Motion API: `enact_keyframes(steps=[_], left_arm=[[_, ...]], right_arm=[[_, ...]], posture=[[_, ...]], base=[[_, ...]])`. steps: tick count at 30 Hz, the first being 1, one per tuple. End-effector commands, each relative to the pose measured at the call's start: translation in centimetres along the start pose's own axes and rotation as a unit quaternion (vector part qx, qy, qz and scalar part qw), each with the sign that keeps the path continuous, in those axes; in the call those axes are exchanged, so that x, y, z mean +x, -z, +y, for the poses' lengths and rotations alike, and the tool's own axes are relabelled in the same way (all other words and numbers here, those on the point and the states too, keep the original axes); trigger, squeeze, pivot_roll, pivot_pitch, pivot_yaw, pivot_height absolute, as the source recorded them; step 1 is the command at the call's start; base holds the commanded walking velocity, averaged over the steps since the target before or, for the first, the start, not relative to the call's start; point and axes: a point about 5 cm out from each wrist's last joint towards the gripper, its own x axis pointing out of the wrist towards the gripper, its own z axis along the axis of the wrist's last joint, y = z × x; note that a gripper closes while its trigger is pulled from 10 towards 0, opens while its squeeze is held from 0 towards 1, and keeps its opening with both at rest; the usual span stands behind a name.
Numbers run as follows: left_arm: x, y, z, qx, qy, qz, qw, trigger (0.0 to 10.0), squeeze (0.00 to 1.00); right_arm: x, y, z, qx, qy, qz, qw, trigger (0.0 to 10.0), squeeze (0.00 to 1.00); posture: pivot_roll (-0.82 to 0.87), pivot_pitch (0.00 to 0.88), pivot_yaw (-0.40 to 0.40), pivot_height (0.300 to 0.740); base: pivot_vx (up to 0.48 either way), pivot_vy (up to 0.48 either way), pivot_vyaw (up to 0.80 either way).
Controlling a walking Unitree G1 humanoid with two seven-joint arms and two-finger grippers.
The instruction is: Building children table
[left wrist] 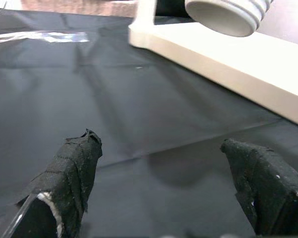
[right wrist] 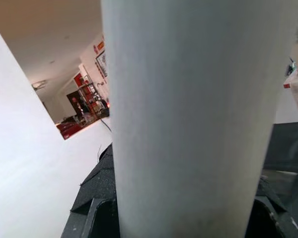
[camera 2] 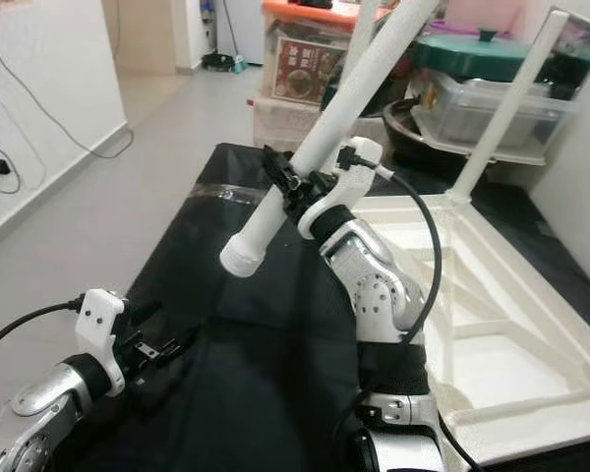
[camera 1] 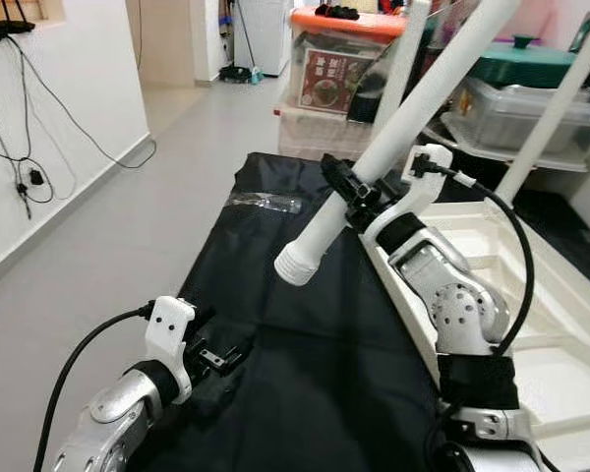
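Black cloth on a table top, upturned white table [camera 1: 531, 295], grey floor [camera 1: 128, 216], storage boxes [camera 1: 334, 69]

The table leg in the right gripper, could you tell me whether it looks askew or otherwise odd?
Yes: the right gripper holds the white table leg slanted, its threaded end hanging free above the black cloth, not screwed into the upturned tabletop.

table leg [camera 1: 423, 108]: top cut off | tabletop [camera 1: 560, 324]: right edge cut off

The right claw [camera 1: 349, 192] is raised toward 12 o'clock and closed around something, while the left claw [camera 1: 216, 354] waits low at 8 o'clock with fingers [left wrist: 72, 171] spread.
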Motion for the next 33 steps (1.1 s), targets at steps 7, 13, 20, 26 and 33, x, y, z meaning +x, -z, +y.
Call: enact_keyframes(steps=[7, 13, 20, 26, 33], left_arm=[[0.32, -0.01, -0.31, -0.003, -0.001, -0.008, 1.0, 10.0, 0.0], [0.23, -0.15, -0.5, -0.013, 0.001, -0.015, 1.0, 10.0, 0.0], [0.27, -0.28, -0.48, -0.019, 0.003, -0.02, 1.0, 10.0, 0.0], [0.35, -0.27, -0.56, -0.022, 0.006, -0.021, 1.0, 10.0, 0.0], [0.27, -0.41, -0.37, -0.027, -0.001, -0.028, 0.999, 10.0, 0.0]], right_arm=[[-0.62, -0.13, 0.09, -0.007, -0.003, -0.004, 1.0, 0.0, 0.0], [-0.73, 0.0, 0.11, -0.006, -0.005, 0.0, 1.0, 0.0, 0.0], [-0.76, 0.3, 0.28, -0.004, -0.007, 0.004, 1.0, 0.0, 0.0], [-1.13, 0.41, 0.09, -0.005, -0.001, 0.007, 1.0, 0.0, 0.0], [-1.29, 0.37, -0.16, -0.013, 0.0, 0.011, 1.0, 0.0, 0.0]], posture=[[0.09, 0.0, -0.083, 0.74], [0.09, 0.0, -0.086, 0.74], [0.08, 0.0, -0.081, 0.74], [0.08, 0.0, -0.08, 0.74], [0.08, 0.0, -0.081, 0.74]], base=[[0.0, -0.411, 0.0], [0.0, 0.0, 0.0], [-0.204, 0.0, 0.0], [-0.284, 0.0, 0.0], [-0.194, 0.0, 0.0]])
